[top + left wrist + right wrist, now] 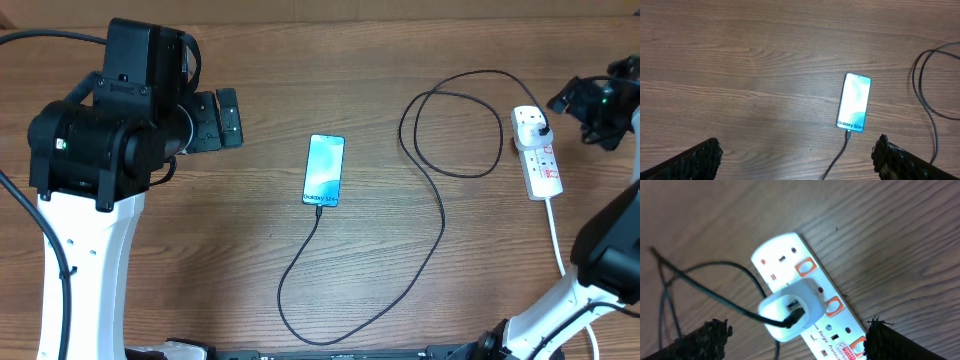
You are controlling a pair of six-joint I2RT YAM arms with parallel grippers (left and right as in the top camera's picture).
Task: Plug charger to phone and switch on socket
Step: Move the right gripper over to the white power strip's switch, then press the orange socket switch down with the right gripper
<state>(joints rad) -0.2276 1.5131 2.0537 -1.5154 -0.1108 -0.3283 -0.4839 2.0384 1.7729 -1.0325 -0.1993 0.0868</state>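
Observation:
The phone (324, 170) lies face up mid-table with its cyan screen lit; it also shows in the left wrist view (854, 102). The charger cable (437, 235) has its tip at the phone's bottom edge (847, 134) and loops to the right. Its other end sits in a white adapter (790, 311) plugged into the socket strip (540, 165). The strip (785, 255) has orange-red switches (832, 305). My left gripper (218, 120) is open and empty, left of the phone (797, 160). My right gripper (565, 100) is open, in the air to the right of the strip, its fingers not yet around the adapter (797, 342).
The strip's thick white cord (556, 240) runs toward the front right, past my right arm's base. The cable's loop (455, 120) lies on the wooden table between the phone and the strip.

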